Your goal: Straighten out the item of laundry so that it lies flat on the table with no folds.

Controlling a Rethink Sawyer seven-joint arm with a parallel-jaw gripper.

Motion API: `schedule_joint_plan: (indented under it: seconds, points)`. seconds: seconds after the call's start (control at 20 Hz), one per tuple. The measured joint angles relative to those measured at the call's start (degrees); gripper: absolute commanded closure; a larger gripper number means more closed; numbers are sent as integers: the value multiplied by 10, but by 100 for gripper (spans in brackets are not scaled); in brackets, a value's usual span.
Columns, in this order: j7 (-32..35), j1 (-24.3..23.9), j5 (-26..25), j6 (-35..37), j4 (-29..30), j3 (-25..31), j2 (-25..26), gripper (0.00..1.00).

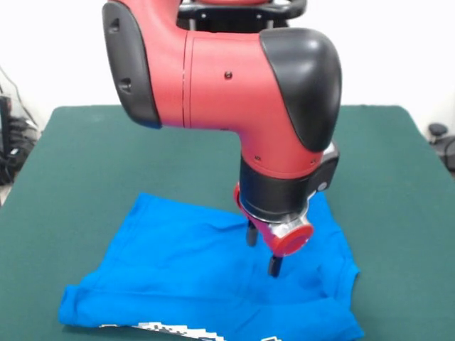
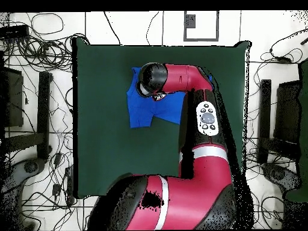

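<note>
Shirt (image 1: 185,277), bright blue, lies rumpled on green table (image 1: 78,156), near edge folded showing white graphic. Gripper (image 1: 261,250) released, fingertips apart just above cloth.

the scene is evenly and brightly lit from above. soft highlights are seen on the arm (image 1: 234,78) shell, and a faint shadow is cast under it on the shirt (image 1: 178,270). the white backdrop is washed out. mild softness is noted throughout.

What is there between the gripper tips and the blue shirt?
Nothing: in the front view the gripper stands open directly over the shirt, no other object between.
</note>
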Motion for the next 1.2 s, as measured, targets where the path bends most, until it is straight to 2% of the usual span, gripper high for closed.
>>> schedule_joint_plan:
  seconds: [0.55,1.2]
  points:
    - [0,-8,-2,0,-10,0,5,0]
    - [0,-34,-2,-14,29,0,14,0]
